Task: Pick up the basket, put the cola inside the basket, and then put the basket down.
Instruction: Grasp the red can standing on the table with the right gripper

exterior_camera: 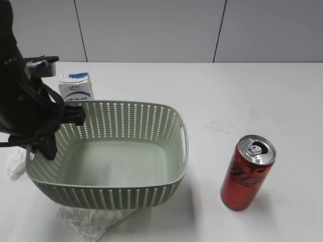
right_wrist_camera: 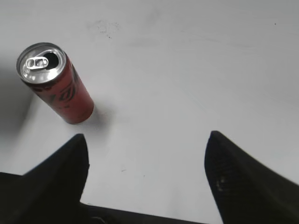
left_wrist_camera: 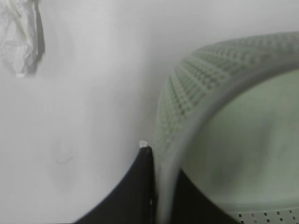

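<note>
The pale green basket is held a little above the left of the white table, empty. My left gripper is shut on its left rim, one finger outside the wall and one inside. In the left wrist view the rim runs between the gripper's fingers. The red cola can stands upright to the right of the basket, apart from it. My right gripper is open and empty above bare table, with the cola ahead of it to the left. The right gripper does not show in the exterior view.
A white-and-blue milk carton stands just behind the basket's far left corner. Crumpled clear plastic lies under the basket's front and at its left; it also shows in the left wrist view.
</note>
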Robot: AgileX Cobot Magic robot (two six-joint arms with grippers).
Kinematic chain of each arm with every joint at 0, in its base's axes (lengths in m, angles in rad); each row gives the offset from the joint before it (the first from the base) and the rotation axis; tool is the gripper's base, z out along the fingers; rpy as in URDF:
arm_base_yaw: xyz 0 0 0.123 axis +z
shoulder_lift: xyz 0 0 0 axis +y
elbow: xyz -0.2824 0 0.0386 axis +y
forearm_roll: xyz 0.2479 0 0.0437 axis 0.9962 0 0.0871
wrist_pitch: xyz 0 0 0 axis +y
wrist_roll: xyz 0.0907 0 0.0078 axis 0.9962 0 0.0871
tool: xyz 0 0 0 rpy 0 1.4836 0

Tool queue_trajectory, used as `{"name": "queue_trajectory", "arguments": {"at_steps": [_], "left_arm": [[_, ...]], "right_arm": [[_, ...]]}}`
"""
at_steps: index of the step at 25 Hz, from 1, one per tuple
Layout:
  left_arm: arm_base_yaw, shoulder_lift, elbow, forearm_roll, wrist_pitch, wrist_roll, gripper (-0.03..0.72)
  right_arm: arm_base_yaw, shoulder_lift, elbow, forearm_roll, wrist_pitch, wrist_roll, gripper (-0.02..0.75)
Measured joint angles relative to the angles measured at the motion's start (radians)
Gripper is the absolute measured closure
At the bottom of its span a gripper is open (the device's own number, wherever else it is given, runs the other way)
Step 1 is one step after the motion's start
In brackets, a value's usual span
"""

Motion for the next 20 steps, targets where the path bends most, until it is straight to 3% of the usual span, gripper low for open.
{"name": "queue_trajectory", "arguments": {"at_steps": [7,13,20], "left_arm": [[0.000,0.000,0.000,-0.001,0.000,0.000,0.692],[0.000,0.000,0.000,-0.005,0.003,0.000,0.692],[0.000,-0.001,0.000,-0.008,0.007,0.000,0.692]], "right_arm": [[0.000,-0.243,0.165,-0.003,-0.043,0.000,0.152],[0.000,-0.405,0.209,-0.042,-0.044,0.000,0.151],[0.000,-0.426,0.232,-0.049,-0.041,0.000,0.151]]}}
